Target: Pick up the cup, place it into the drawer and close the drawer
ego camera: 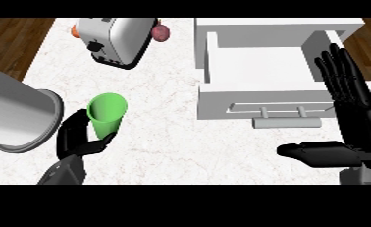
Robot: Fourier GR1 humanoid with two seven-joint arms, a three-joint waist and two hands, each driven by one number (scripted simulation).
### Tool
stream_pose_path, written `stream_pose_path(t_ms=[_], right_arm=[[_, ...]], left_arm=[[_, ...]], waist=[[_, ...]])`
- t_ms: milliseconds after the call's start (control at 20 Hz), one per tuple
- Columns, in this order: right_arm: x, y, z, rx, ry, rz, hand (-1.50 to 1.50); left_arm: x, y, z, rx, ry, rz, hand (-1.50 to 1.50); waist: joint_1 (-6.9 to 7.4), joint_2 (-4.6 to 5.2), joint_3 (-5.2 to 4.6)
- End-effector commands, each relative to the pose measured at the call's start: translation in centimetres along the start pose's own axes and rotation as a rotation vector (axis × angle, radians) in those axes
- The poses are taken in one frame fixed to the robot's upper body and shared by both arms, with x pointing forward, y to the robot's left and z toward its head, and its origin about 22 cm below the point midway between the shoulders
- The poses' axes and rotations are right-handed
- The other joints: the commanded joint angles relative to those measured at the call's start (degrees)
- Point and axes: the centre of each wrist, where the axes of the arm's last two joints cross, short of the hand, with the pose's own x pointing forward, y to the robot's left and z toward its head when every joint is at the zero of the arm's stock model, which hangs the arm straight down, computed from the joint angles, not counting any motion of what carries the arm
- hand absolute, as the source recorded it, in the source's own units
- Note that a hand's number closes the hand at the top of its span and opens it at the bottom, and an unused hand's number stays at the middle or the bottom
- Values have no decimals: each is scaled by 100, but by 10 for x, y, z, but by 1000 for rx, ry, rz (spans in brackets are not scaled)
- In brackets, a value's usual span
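head view, steeply down, counter (174,123) close

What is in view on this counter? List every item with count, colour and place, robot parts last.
green plastic cup: one, green, lower left of the counter, upright, inside the left hand's curled fingers.
white open drawer: one, white with a grey bar handle, right side, pulled out, nothing seen inside.
silver toaster: one, silver and black, top left of the counter.
round reddish item: one, just right of the toaster; kind unclear.
orange item: one, peeking out left of the toaster.
grey metal pot: one, far left edge, partly cut off.
white speckled counter: one.
left hand: black, curled round the cup.
right hand: black, open, fingers up, over the drawer's right edge.
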Motion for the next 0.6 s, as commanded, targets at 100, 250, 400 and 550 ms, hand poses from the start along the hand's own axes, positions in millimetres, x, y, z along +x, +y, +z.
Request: stream_pose_path(t_ms=[100, 250, 400, 550], right_arm=[[2, -3, 2, 1, -25, 0, -150], [2, 3, -6, 8, -10, 12, -150], [-3, 3, 7, -8, -13, 0, -150], [-6, -11, 6, 1, -10, 1, -150]], left_arm=[[9, -29, -41, -111, -154, 87, 150], [-6, -29, -11, -143, -175, 104, 150], [14, -36, -48, -190, -215, 124, 150], [27, -35, -61, -243, -260, 136, 150]], waist=[[-57, 9, -1], [17, -2, 1], [2, -17, 7], [35, -24, 11]])
